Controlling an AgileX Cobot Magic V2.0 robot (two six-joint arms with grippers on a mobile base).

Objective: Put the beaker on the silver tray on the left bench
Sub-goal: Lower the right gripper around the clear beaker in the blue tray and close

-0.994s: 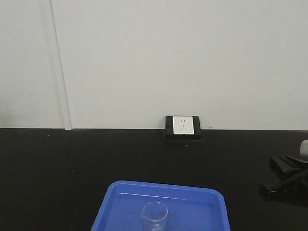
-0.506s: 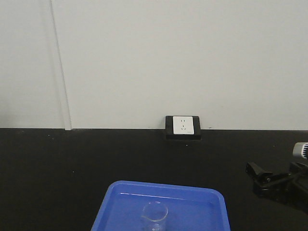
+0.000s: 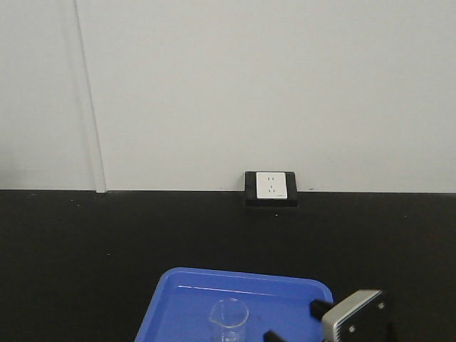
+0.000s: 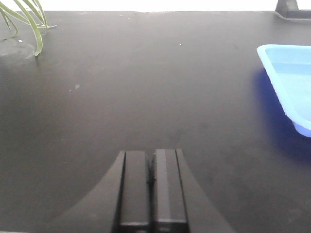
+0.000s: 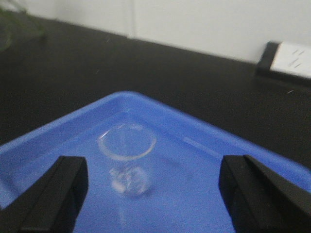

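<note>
1. our right gripper [image 5: 153, 170] has its two black fingers [image 5: 48, 194] spread wide and holds nothing. the beaker [image 5: 127, 158] stands some way ahead of them, touching neither.
2. our left gripper [image 4: 151, 189] has its two fingers pressed together with nothing between them, above the black bench top [image 4: 97, 97].
3. we count one beaker: clear glass, upright, inside the blue tray [image 5: 121, 97].
4. we count one blue tray, resting on the bench top, its low rim all around the beaker.
5. in the front view the right wrist's grey housing [image 3: 354, 317] covers the tray's near right corner.
6. farther out we see one socket box [image 3: 271, 187] against the white wall, and a few green plant leaves [image 4: 29, 24] at the bench's far left.
</note>
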